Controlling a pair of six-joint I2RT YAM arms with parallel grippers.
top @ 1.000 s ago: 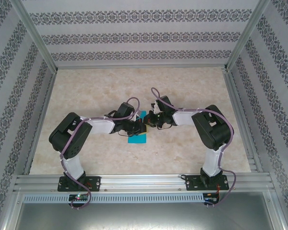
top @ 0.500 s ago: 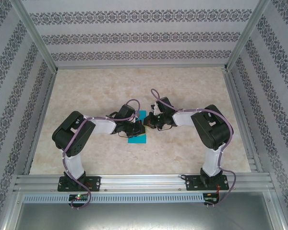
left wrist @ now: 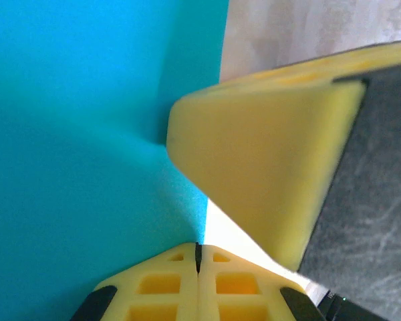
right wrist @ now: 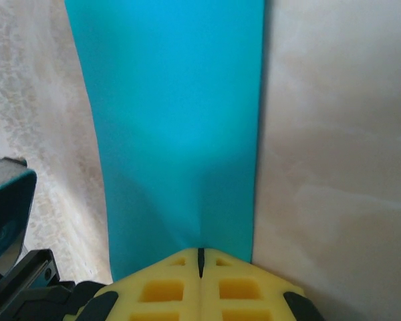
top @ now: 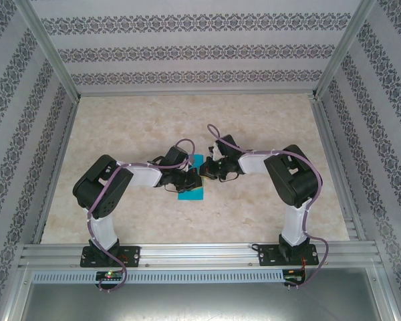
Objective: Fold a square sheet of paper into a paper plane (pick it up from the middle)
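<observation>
- The paper (top: 190,194) lies near the middle of the table (top: 267,114), a little towards the near side; bare tabletop spreads wide behind it and to both sides
- The table ends at patterned walls (top: 187,50) at the back, left and right, and at the metal rail (top: 200,253) in front where the bases are bolted; the paper is well apart from all of these
- In the right wrist view the paper (right wrist: 180,120) is a narrow strip running straight away from the claw; its right edge is straight, its left edge bows slightly, with table on both sides
- From above, most of the paper is covered by the two wrists; one teal patch shows on the near side and a small bit behind, so its full outline cannot be made out
- The left wrist view is very close and blurred; the paper (left wrist: 87,134) takes up the left half, its edge running down to the claw's seam
- Both arms are bent at the elbow and reach inward, their wrists meeting low over the paper
- The left claw (top: 196,179) has its pads pressed together (left wrist: 198,257), nipping the paper at its edge
- The right claw (top: 206,172) is likewise together (right wrist: 200,257), clamped on the strip's near end, where a faint pucker leads into the seam
- One yellow finger (left wrist: 260,160) of the right claw sits just beside the left claw, touching the paper's edge
</observation>
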